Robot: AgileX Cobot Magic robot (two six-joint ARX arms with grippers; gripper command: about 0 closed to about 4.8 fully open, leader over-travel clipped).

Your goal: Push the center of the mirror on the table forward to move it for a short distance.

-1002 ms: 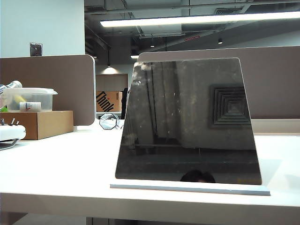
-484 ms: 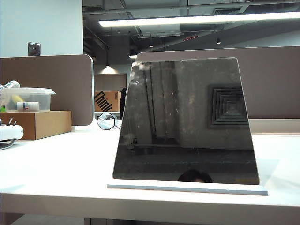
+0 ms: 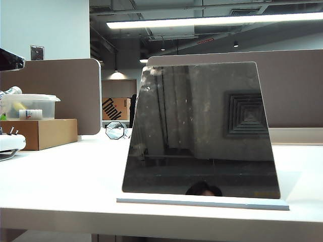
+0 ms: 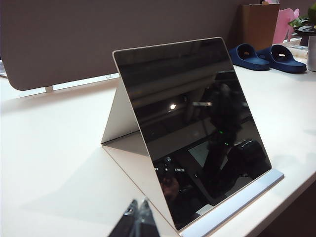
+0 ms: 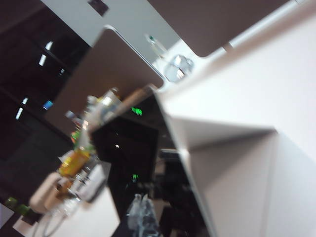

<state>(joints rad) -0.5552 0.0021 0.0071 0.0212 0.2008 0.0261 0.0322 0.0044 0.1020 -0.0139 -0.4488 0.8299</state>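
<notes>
Although both grippers enter their wrist views, each is cut off at the picture's edge. The left gripper [image 4: 137, 219] shows only dark fingertips close together, hovering off the mirror's [image 3: 202, 130] front face near its lower corner, gripping nothing; the jaws are fully shut. The right gripper [image 5: 139, 213] is a blurred, translucent tip by the mirror's side edge, and it is fully shut too.

The mirror leans back on a folded pale stand, its foot on a thin grey base plate [image 3: 202, 201] near the front edge of the white table [image 3: 60, 176]. A dark shape [image 3: 10, 59] intrudes well off to the mirror's left, too cropped to name.

Behind the mirror stand brown-grey divider panels [image 3: 55, 91]. To its left sit a cardboard box [image 3: 43, 133] carrying a clear lidded tub [image 3: 30, 106], and a white device [image 3: 10, 143] cut by the frame. A farther carton [image 3: 117, 108] reads "Think". Blue slippers [image 4: 269, 57] lie beyond the mirror in the left wrist view.
</notes>
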